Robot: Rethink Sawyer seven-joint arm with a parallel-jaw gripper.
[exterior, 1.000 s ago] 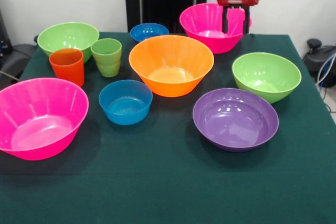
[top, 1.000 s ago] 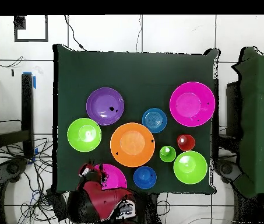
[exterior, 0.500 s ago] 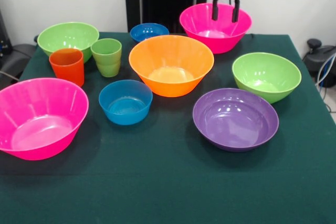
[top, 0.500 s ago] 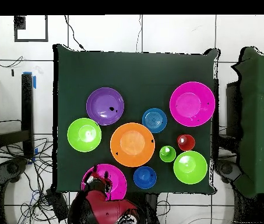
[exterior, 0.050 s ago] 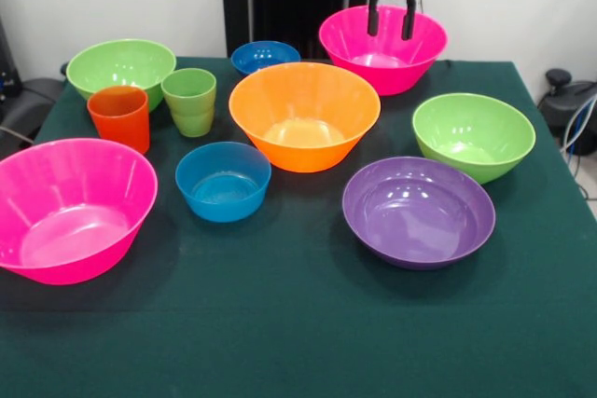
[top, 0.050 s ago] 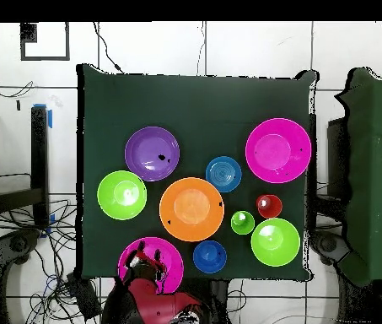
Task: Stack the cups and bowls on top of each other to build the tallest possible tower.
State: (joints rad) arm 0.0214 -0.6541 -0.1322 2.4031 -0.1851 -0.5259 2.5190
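Pincer [exterior, 0.050 s ago: 390, 23] is hovering over the far pink bowl [exterior, 0.050 s ago: 354, 44], spread and empty; bowl is sitting unmoved on the counter [exterior, 0.050 s ago: 298, 333]. Nothing stacked yet.

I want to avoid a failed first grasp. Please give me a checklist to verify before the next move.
1. Gripper open: ok, fingers apart.
2. Gripper empty: ok.
3. Gripper over the far pink bowl: ok in both views.
4. Fingers astride the bowl's rim: not ok, both are over the bowl's opening.
5. Pink bowl free of the neighbouring orange bowl: ok in the overhead view, a gap shows.
6. Stacking started: not ok, all the bowls and both cups stand separately.
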